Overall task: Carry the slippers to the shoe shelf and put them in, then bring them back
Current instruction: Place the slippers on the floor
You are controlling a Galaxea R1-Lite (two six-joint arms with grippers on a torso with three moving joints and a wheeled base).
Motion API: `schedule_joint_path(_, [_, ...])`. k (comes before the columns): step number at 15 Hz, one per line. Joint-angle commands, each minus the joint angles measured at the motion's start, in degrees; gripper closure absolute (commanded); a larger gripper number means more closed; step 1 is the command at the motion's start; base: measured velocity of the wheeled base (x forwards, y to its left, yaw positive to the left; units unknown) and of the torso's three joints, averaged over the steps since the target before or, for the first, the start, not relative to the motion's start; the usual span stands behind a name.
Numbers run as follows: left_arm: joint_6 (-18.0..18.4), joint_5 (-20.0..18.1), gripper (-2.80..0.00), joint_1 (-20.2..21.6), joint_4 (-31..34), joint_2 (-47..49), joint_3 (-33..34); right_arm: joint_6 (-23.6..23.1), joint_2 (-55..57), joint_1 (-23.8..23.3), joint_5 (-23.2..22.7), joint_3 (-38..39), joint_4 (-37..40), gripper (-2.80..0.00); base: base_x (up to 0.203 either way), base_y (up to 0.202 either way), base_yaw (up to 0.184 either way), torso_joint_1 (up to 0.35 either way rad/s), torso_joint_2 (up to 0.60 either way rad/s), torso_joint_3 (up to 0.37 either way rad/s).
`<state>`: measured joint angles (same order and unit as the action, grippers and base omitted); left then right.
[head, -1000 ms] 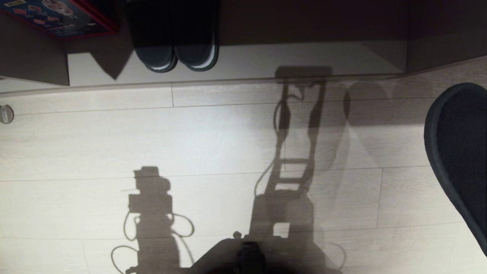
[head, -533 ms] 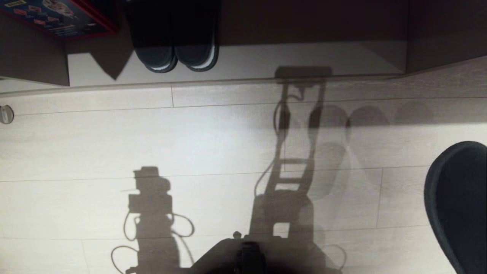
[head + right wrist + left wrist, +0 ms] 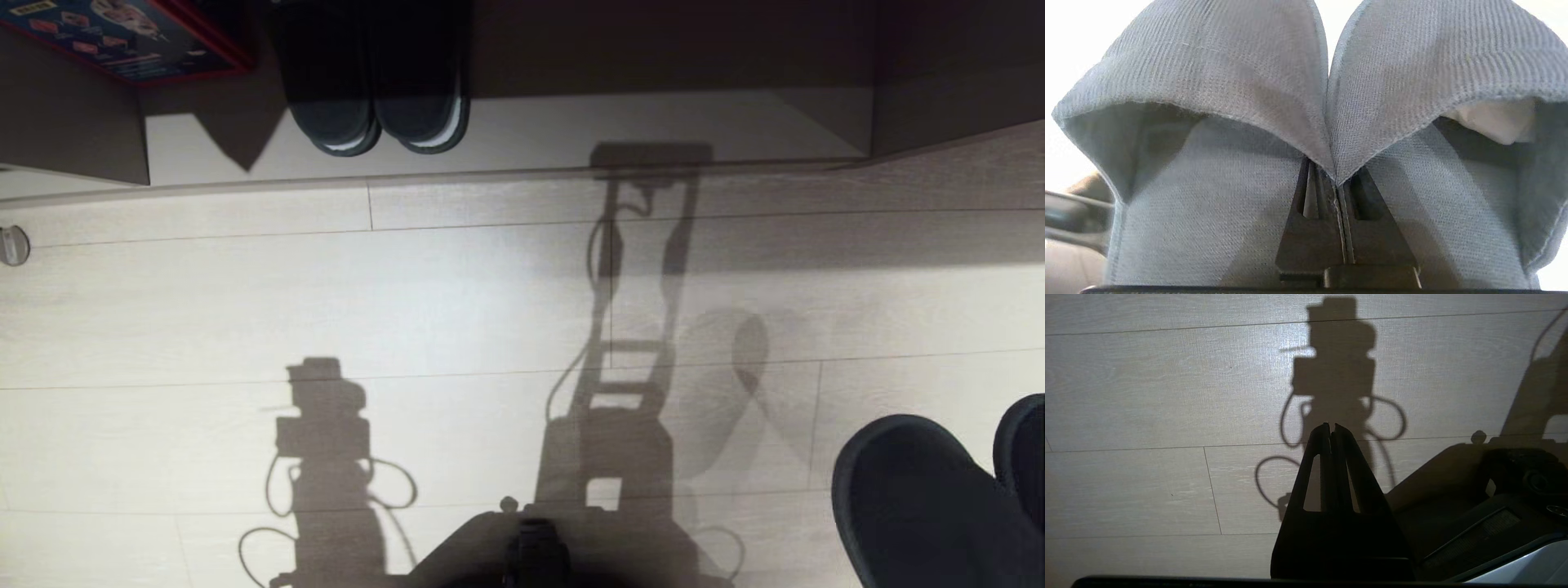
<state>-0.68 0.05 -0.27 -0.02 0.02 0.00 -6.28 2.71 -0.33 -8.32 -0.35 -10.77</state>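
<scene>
Right gripper (image 3: 1340,183) is clamped on the slippers (image 3: 1306,102): the right wrist view shows both toe bands pinched together between the closed fingers, one slipper on each side of the pinch. In the head view the pair (image 3: 922,498) hangs at the lower right of the frame, dark against the floor (image 3: 457,302), partly cut off by the frame edge.

Left gripper (image 3: 1332,435) has its fingers together with nothing in them, parked over the floor; not involved.

Key relation: the shoe shelf (image 3: 571,131) runs across the top of the frame, so the shelf opening lies up and to the left of the held pair, well apart from it. Can't tell the slippers' long axis from these views; they look to hang down from the pinch point.

Shelf room: a black pair with white sole edges (image 3: 375,114) sits in the upper left part of the opening, a red-edged box (image 3: 122,37) further left. The stretch to the right of the black pair looks free up to the dark side panel (image 3: 873,98) at upper right. Floor between the pair and the shelf shows only shadows.

My read: whichever leg of the task this is, the right arm is the only one placed to do it. The raised front lip of the shelf is the edge to watch if the pair goes in.
</scene>
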Motion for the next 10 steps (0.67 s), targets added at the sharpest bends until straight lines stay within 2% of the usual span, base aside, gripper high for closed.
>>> schedule_joint_path(1, [-0.02,0.04,0.0,0.0,-0.06,-0.02,0.09,-0.06,-0.71,-0.02,0.65,-0.06,0.19,0.0,0.0,0.0,0.0,0.0,0.0,0.0])
schedule_joint_path(6, [-0.02,0.04,0.0,0.0,-0.06,-0.11,0.09,-1.08,-2.67,-0.02,6.13,0.35,5.87,0.0,0.0,0.0,0.0,0.0,0.0,0.0])
schedule_joint_path(10, [-0.02,0.04,0.0,0.0,-0.06,-0.11,0.09,-1.19,-2.71,-0.02,6.56,0.35,10.86,0.0,0.0,0.0,0.0,0.0,0.0,0.0])
